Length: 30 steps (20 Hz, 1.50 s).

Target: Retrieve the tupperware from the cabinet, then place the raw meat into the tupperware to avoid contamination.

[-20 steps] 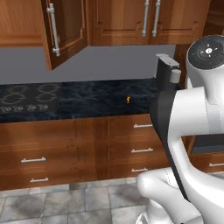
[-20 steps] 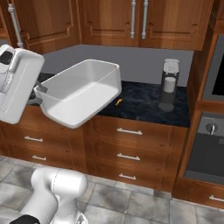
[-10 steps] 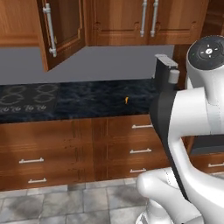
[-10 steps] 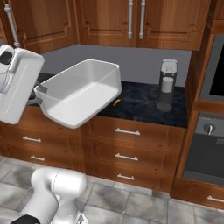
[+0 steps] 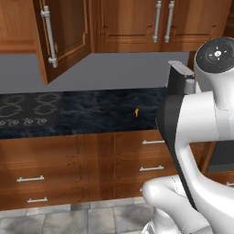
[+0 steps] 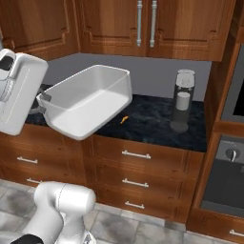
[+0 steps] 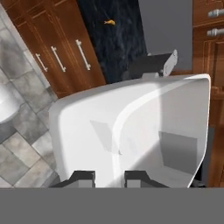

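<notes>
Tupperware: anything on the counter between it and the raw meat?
Nothing visible. The tupperware is held tilted in the gripper, above the counter's front edge; the dark counter around the raw meat looks bare.

Tupperware left of centre, tilted, held in the air above the dark counter edge. Raw meat on counter just right of tub. Grey canister at right. Wall cabinets along top; drawers below.
</notes>
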Motion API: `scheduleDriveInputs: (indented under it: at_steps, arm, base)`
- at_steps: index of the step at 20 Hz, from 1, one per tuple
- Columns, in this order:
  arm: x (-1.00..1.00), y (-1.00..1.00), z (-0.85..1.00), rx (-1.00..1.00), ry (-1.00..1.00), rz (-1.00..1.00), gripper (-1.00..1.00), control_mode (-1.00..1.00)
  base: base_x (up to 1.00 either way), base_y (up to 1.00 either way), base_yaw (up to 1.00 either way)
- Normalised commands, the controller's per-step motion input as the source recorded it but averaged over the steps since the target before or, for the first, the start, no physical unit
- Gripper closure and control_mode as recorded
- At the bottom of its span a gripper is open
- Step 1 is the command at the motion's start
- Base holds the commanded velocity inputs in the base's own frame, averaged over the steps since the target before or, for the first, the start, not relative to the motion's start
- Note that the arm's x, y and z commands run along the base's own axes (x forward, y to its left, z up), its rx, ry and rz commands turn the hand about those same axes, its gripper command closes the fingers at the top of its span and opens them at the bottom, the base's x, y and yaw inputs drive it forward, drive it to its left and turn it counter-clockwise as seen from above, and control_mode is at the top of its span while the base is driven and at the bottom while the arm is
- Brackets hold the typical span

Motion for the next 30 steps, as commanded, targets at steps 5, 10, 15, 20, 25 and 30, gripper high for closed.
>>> scheduleDriveInputs:
  at_steps: [5, 10, 15, 20, 25, 30]
  arm:
    - [0.0, 0.0, 0.0, 0.0, 0.0, 0.0, 1.0, 1.0]
    - [0.0, 0.0, 0.0, 0.0, 0.0, 0.0, 1.0, 1.0]
    - [0.0, 0.0, 0.0, 0.0, 0.0, 0.0, 1.0, 1.0]
    - [0.0, 0.0, 0.0, 0.0, 0.0, 0.0, 1.0, 1.0]
    - [0.0, 0.0, 0.0, 0.0, 0.0, 0.0, 1.0, 1.0]
    - [0.0, 0.0, 0.0, 0.0, 0.0, 0.0, 1.0, 1.0]
  base:
    - [0.51, -0.15, 0.03]
    - [0.47, -0.15, 0.02]
    - [0.4, -0.19, 0.02]
    - [0.45, -0.23, 0.03]
    - [0.46, -0.25, 0.03]
    - [0.42, -0.26, 0.03]
